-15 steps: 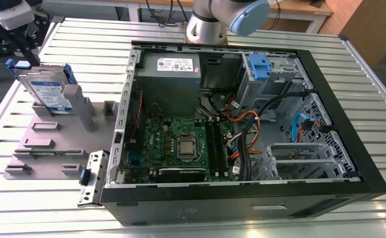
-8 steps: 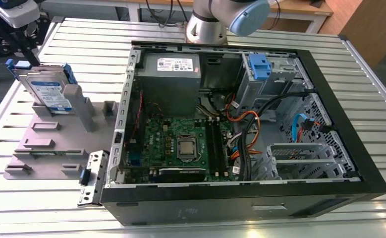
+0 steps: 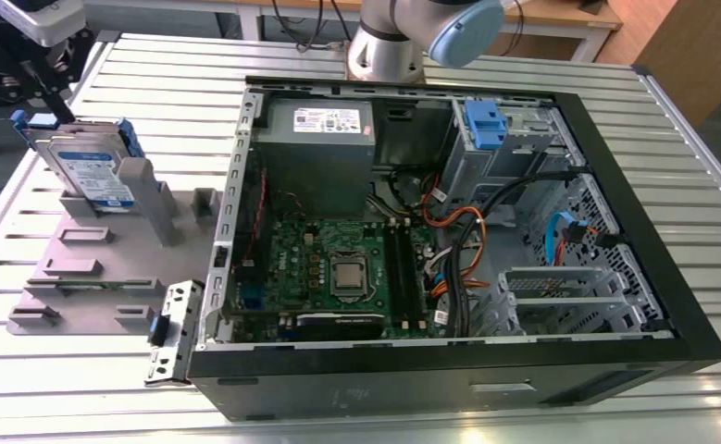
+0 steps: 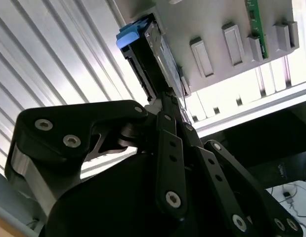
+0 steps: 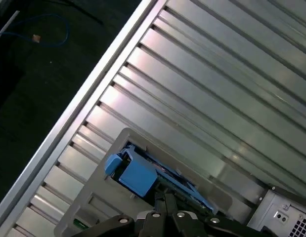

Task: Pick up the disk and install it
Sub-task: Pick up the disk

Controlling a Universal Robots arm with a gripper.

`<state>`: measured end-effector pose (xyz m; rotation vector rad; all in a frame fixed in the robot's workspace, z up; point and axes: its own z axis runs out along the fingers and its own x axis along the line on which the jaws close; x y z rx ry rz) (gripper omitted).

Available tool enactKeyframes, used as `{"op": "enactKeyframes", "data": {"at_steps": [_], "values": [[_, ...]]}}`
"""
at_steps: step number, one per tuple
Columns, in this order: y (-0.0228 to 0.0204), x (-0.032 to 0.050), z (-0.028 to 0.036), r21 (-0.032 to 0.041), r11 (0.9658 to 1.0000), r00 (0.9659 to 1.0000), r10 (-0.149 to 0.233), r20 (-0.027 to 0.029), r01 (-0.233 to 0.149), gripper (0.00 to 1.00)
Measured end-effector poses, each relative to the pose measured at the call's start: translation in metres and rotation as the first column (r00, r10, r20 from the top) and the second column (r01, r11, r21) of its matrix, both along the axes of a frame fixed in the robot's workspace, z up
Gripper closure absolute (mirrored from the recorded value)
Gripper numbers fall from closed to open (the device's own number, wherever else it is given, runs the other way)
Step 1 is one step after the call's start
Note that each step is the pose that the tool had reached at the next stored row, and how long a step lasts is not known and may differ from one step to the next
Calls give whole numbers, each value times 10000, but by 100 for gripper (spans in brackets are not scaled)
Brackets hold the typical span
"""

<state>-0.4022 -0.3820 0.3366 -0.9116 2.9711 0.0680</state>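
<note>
Right now my tool (image 4: 167, 98) is pinched onto the disk (image 3: 94, 176), which stands upright in a grey stand (image 3: 76, 268) beside the computer case (image 3: 459, 379), I'd say so its edge is offered for lifting.

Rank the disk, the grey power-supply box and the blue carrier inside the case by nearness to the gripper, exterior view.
1. Disk, in the stand beside the gripper.
2. Power-supply box, inside the case.
3. Blue carrier, farther toward the exterior view's right.

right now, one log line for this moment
pincer: at disk | disk: upright in grey stand, not installed | computer case: open
</note>
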Motion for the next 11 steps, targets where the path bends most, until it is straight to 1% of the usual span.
{"op": "enactKeyframes", "data": {"at_steps": [1,2,3,4,6,8,9,11], "values": [[0,0,-1,0,9998,9998,181,0,-181,89],[0,0,-2,0,9985,9985,540,0,-540,89],[0,0,-3,0,9974,9974,719,0,-719,89],[0,0,-5,0,9940,9940,1094,0,-1094,89],[0,0,-7,0,9894,9894,1451,0,-1451,89],[0,0,-8,-1,9836,9836,1806,0,-1806,89],[0,0,-9,0,9802,9802,1982,1,-1982,89],[0,0,-11,0,9721,9721,2344,0,-2344,89]]}}
